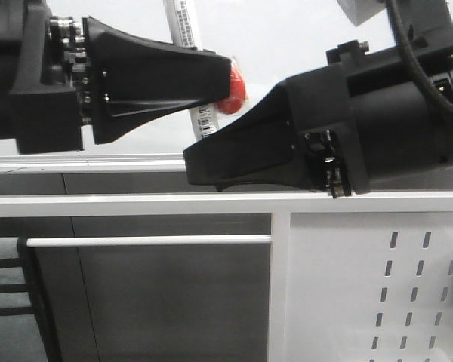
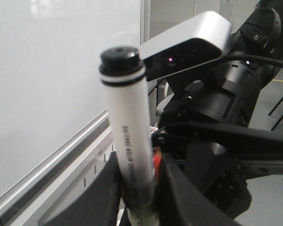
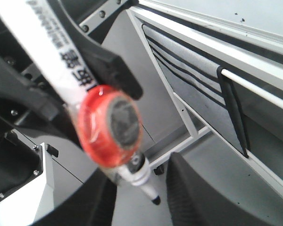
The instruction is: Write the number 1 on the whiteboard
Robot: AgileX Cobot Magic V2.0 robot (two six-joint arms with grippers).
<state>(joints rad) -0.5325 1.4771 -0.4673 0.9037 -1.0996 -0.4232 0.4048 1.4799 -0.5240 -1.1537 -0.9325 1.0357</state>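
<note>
I start with the whiteboard (image 1: 287, 45), the broad glossy pale sheet behind both arms with its silver rail (image 1: 83, 160) along the lower edge; it is stiff and slick, so a tip will skate on it unless pressed squarely, and I see no number 1 on any part that shows. Below it sits the white panel with slot holes (image 1: 408, 286) and a white bar (image 1: 147, 240), well under the writing area and no obstacle. The right pincer (image 1: 211, 162) reaches in just under the marker (its wrist view shows the fingers part open with the marker between them, so I take it as not yet closed on it); it crowds the space most. The left pincer (image 1: 225, 84) is clamped on the marker (image 2: 132, 146), a light, rigid, smooth white barrel with a red band (image 3: 111, 127); I judge the grip best kept mid-barrel, firm enough to stop it twisting.
</note>
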